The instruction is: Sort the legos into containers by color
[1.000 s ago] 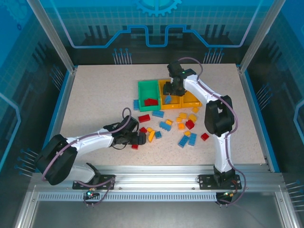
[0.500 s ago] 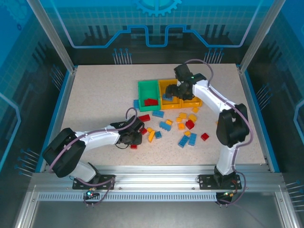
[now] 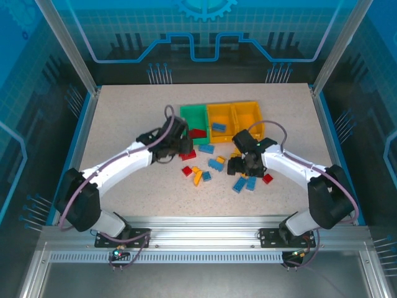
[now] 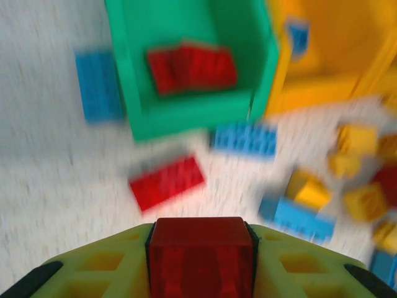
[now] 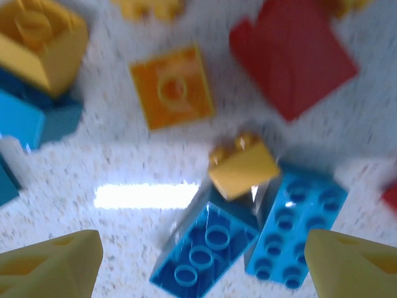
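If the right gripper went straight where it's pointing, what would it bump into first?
Most likely the blue lego lying between the open fingers of the right gripper, though depth is hard to judge.

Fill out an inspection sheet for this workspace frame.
Surface: speckled beige tabletop.
Job's things: green plastic bin holds red bricks; middle orange-yellow bin holds one blue brick; loose bricks in red, blue and yellow lie between the arms.
Clutter: nothing seen.
Grippers: left gripper shut on a red brick; right gripper open above blue bricks.
Cables: purple cables loop along both arms.
Surroundings: aluminium frame, blue panels.
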